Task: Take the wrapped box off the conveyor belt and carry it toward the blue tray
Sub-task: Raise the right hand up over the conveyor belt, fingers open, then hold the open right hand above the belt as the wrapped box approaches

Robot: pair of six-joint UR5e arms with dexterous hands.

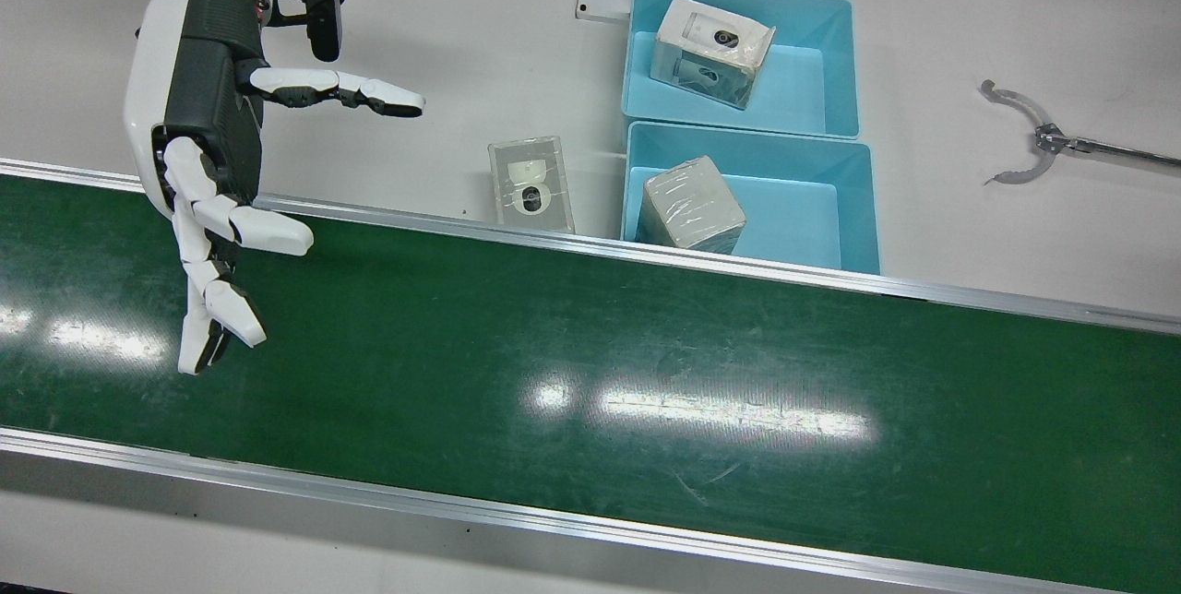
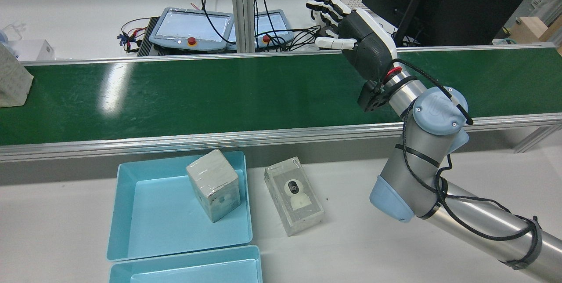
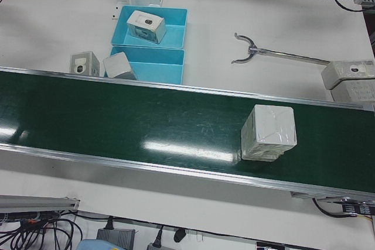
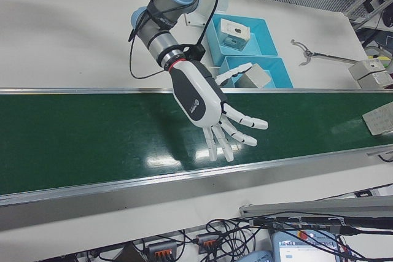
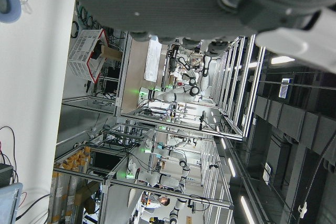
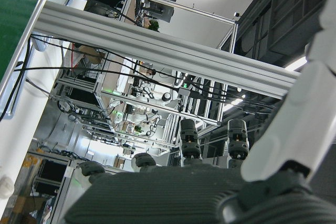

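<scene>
Wrapped box [image 3: 268,132] sits well apart on the conveyor belt [image 1: 590,373]; the empty, spread-fingered right hand [image 1: 208,151] should wait, then grip opposite sides.

- The wrapped box [image 3: 268,132] sits on the conveyor belt [image 3: 146,127].
- Two trays [image 3: 176,60] lie behind the belt, each holding a box.
- The right hand [image 1: 208,142] hangs over the belt's opposite end.

Right hand [image 4: 212,111] over the green belt [image 4: 92,139] — fingers spread, palm empty. Behind the belt, on the white worktop [image 4: 61,41], two blue trays [image 4: 270,65] side by side: the farther holds a box [image 4: 233,30], the nearer a wrapped box [image 4: 256,77]. Another box [image 4: 381,118] on the belt at the view's right edge — partly cut off.
</scene>
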